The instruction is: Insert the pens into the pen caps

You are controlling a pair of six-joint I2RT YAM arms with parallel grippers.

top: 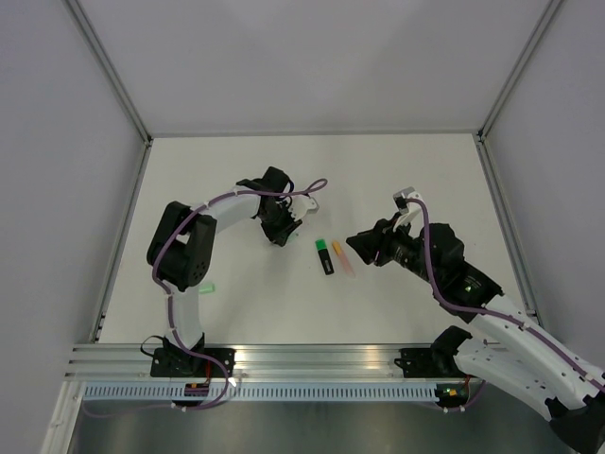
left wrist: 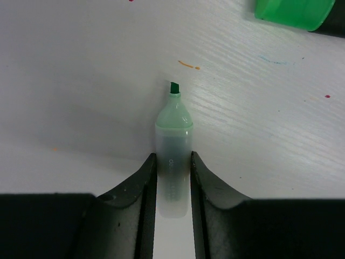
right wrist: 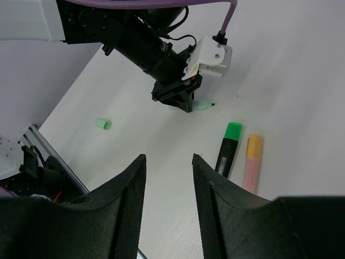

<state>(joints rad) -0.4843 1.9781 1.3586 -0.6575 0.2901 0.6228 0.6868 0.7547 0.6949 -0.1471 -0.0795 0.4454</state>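
Firmly the left gripper (left wrist: 173, 162) clamps translucent pale-green pen (left wrist: 174, 125), green tip bare; right gripper (right wrist: 168, 162) gapes empty.

Pale green translucent marker (left wrist: 173, 135), uncapped with dark chisel tip exposed, is clamped in the left claw (left wrist: 173, 162). A pale green cap (right wrist: 102, 124) lies loose, well apart. Black marker (right wrist: 226, 156) with bright green cap (right wrist: 233, 131) fitted and orange-pink marker (right wrist: 249, 172) with orange cap (right wrist: 254, 144) fitted lie side by side, parallel, mid-desk (top: 397, 180).

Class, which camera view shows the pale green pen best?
Left wrist: the pale green pen is close up, tip bare, clamped in the left gripper. Right wrist shows only its tip end, small; top view hides it under the gripper.
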